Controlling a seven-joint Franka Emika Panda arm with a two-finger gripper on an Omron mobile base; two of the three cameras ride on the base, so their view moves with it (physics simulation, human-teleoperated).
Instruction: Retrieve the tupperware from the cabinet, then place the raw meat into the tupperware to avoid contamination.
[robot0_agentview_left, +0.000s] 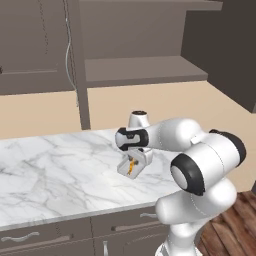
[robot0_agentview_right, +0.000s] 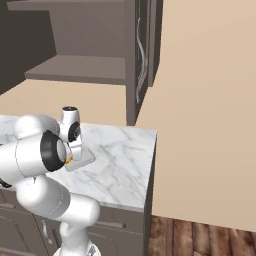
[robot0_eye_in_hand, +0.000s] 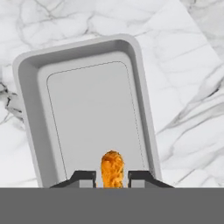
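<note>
The tupperware (robot0_eye_in_hand: 87, 109) lies flat on the marble counter (robot0_agentview_left: 50, 170), a shallow translucent grey container with rounded corners. My gripper (robot0_eye_in_hand: 112, 177) hangs straight over its near end, pointing down. The raw meat (robot0_eye_in_hand: 112, 168), a small orange-brown morsel, stands between the fingertips inside the container, with a thin gap showing on each side, so the jaws are slightly open. From the base, the tupperware (robot0_agentview_left: 134, 165) and the raw meat (robot0_agentview_left: 131, 166) sit under the hand (robot0_agentview_left: 132, 159). The cabinet (robot0_agentview_left: 145, 70) above the counter stands open, its shelf bare.
The counter's right end (robot0_agentview_right: 150, 165) drops off next to a beige wall. Drawers with silver handles (robot0_agentview_left: 30, 237) run below the counter front. The open cabinet door (robot0_agentview_right: 142, 50) hangs above the counter's far right corner. Bare marble lies left of the container.
</note>
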